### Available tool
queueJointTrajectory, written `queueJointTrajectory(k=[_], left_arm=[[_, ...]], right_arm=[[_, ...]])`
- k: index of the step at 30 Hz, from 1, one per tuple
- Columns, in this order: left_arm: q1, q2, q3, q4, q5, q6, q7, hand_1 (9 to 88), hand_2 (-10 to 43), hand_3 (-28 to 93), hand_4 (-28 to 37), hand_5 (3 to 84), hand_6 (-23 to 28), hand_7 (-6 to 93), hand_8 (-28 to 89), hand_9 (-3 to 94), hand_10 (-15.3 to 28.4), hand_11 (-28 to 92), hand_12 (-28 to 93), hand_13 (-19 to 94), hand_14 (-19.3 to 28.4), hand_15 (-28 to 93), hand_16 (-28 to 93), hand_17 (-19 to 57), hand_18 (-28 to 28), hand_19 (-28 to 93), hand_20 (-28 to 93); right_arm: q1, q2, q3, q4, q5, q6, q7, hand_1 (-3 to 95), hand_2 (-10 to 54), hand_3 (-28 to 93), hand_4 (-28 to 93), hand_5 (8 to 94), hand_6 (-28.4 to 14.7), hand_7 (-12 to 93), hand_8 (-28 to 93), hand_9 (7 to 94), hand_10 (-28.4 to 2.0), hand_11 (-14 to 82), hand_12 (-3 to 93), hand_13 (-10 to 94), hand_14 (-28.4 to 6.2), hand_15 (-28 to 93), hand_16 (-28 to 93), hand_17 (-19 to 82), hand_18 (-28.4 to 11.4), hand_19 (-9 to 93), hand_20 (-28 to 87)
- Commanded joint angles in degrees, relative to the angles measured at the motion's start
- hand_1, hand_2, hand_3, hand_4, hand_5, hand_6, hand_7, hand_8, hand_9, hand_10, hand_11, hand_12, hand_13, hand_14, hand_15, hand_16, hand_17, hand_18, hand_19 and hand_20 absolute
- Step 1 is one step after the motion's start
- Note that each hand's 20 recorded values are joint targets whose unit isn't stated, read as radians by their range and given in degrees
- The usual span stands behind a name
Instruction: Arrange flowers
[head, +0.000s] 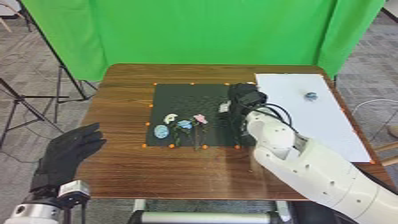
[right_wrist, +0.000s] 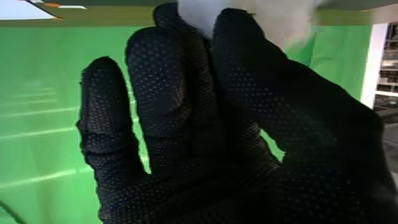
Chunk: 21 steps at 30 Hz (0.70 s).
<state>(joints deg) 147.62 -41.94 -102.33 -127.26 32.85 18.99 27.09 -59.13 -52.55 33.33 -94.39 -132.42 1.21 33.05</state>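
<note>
Head view: and there are the flowers, a white flower (head: 170, 118), a blue flower (head: 185, 124) and a pink flower (head: 200, 118) bunched on the dark mat (head: 191, 95), stems toward the robot.
Pale thing (right_wrist: 266, 22): up at the right hand's (head: 246, 95) fingertips in the right wrist view, not pinched between thumb and fingers, I'd say; perhaps a bloom, too blurred to name.
Petals: light, soft, easily crushed, by my guess; take the stem just below the bloom, gently, since thin stems may roll or snag.
Right hand: over the mat's right side, other fingers long and slightly apart.
Left hand (head: 64, 152): fingers straight, thumb apart, at the table's left edge.
White sheet (head: 311, 125): right of the mat, beneath the forearm; mind its small blue thing (head: 311, 95).
Brown table (head: 178, 172): bare wood nearer the robot gives swinging room.
</note>
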Motion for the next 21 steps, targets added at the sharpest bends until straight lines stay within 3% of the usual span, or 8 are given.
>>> queueJointTrajectory(k=[1, 14, 15, 19, 20, 21], left_arm=[[1.22, -0.83, -0.02, -0.35, -0.08, -0.19, -0.57, 27.5, 2.8, 82, -19.5, 42.6, 12.0, 20.0, -11, 36.7, 21.0, 39, 10, 25, 26.8, 65, -14, -9.1, 22.7, 60, 16], [1.33, 0.25, 0.57, -0.4, -0.77, 0.44, -0.09, 27.5, 2.8, 81, -19.6, 42.5, 12.0, 20.0, -11, 36.7, 21.1, 39, 10, 25, 26.8, 65, -14, -9.1, 22.8, 60, 16], [1.14, 0.24, 0.53, -0.32, -0.54, 0.13, -0.55, 27.5, 2.8, 81, -19.6, 42.5, 12.0, 20.0, -11, 36.7, 21.1, 39, 10, 25, 26.9, 65, -14, -9.1, 22.8, 60, 16], [0.68, 0.75, 1.04, -0.29, -0.58, 0.18, -0.24, 27.6, 2.8, 81, -19.6, 42.5, 12.0, 19.9, -11, 36.7, 21.0, 39, 10, 25, 26.8, 65, -14, -9.1, 22.8, 60, 16], [0.48, 0.34, 1.1, -0.34, -0.18, 0.01, -0.82, 27.5, 2.9, 81, -19.6, 42.5, 12.0, 19.9, -11, 36.7, 21.0, 39, 10, 25, 26.8, 65, -14, -9.1, 22.8, 60, 16], [0.38, 0.4, 1.5, -0.32, -0.38, 0.15, -0.34, 27.5, 2.9, 81, -19.6, 42.5, 12.0, 19.9, -11, 36.6, 21.1, 39, 10, 25, 26.8, 65, -14, -9.1, 22.7, 60, 16]], right_arm=[[-1.11, 2.85, 0.34, -2.31, -0.14, -0.35, 0.79, 50.6, -9.0, 82, -28, 64.0, -1.0, 26, -6, 69.7, -10.8, 19.0, 22.0, 67, -3.5, 65, 26, 35, -18.6, 93, 8], [2.0, 5.28, -2.42, -3.62, 1.14, -0.79, 2.39, 50.1, -9.3, 82, -28, 62.5, -1.4, 24, -8, 66.5, -12.5, 22.0, 18.9, 66, -4.1, 66, 26, 35, -18.9, 93, 9], [-0.34, 5.44, 2.01, -3.55, -0.69, -0.51, -0.12, 49.8, -9.3, 82, -28, 62.3, -1.5, 24, -8, 66.0, -13.0, 22.8, 17.9, 66, -4.3, 66, 26, 35, -19.0, 93, 9], [-0.85, 6.44, 6.66, -2.44, 0.57, -3.43, -2.01, 45.8, -9.0, 84, -28, 61.5, -1.7, 23, -14, 64.4, -13.9, 23.7, 16.1, 66, -5.8, 68, 24, 35, -19.3, 93, 10], [-0.58, 6.83, 7.44, -2.04, 1.49, -4.34, -2.25, 43.4, -8.0, 85, -28, 60.9, -2.0, 23, -15, 64.1, -14.1, 23.8, 15.9, 66, -6.4, 71, 22, 35, -19.4, 93, 10], [-0.71, 7.29, 8.68, -1.26, 0.91, -3.88, -3.02, 41.6, -7.1, 86, -28, 60.4, -2.3, 22, -15, 64.0, -14.2, 23.8, 15.9, 67, -6.9, 74, 19, 35, -19.4, 93, 10]])
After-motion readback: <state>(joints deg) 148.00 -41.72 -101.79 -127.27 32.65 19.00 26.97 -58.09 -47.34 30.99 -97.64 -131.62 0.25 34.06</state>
